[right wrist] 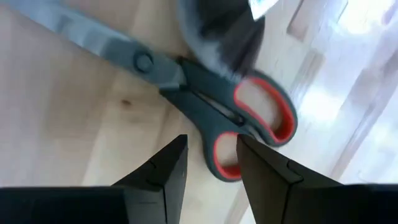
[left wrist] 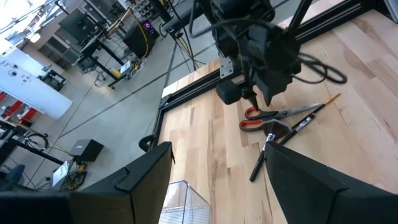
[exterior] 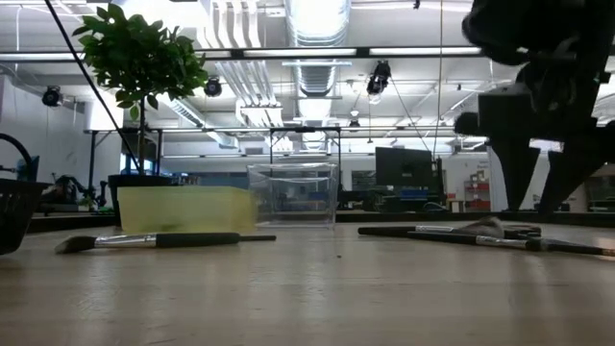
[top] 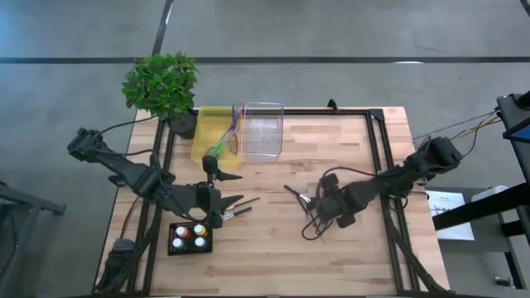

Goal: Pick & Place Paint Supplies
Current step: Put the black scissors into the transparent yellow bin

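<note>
Several small paint bottles [top: 190, 236] stand in a black tray [top: 175, 249] near the front left. Two dark brushes [top: 240, 204] lie on the table beside it. My left gripper [top: 222, 194] hangs open above them and touches nothing. At centre right lie red-handled scissors [left wrist: 267, 115], thin brushes [left wrist: 301, 119] and a fan-headed brush [left wrist: 273, 129]. My right gripper [right wrist: 211, 165] points down just above the scissors' handles, its fingers slightly apart. My right gripper stands over the scissors' lower handle loop [right wrist: 217, 155], coming from above with one finger on each side of it. The scissors lie flat on the table. Whether the fingers touch the loop, I cannot tell.
A yellow bin [top: 211, 136] and a clear plastic bin [top: 263, 131] stand side by side at the table's far edge. A potted plant [top: 161, 83] is at the far left corner. Bare wood lies between the two arms and along the near edge.
</note>
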`<action>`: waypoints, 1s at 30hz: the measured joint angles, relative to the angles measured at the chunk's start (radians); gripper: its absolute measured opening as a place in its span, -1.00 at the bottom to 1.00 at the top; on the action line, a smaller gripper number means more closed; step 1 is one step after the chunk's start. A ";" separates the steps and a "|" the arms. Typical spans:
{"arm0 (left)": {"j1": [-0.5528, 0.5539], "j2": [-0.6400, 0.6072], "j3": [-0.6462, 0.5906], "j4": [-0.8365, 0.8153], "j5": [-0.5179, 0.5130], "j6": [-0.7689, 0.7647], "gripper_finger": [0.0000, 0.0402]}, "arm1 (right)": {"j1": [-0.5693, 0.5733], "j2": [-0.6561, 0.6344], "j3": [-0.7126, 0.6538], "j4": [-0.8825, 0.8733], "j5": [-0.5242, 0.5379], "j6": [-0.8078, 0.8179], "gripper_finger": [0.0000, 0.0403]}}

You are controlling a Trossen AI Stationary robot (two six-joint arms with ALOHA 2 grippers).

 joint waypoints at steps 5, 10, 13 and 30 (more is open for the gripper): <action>0.000 0.000 0.000 0.000 0.000 0.000 0.30 | -0.052 0.002 -0.030 0.002 -0.024 0.000 -0.32; 0.000 0.000 -0.001 -0.001 0.001 0.000 0.30 | -0.112 0.001 -0.049 0.011 -0.070 -0.001 -0.32; 0.000 0.000 -0.001 -0.002 0.009 0.000 0.30 | -0.141 0.000 -0.059 0.038 -0.106 -0.013 -0.32; 0.000 0.000 -0.001 -0.002 0.019 -0.003 0.30 | -0.153 -0.009 -0.162 0.186 -0.217 0.090 -0.43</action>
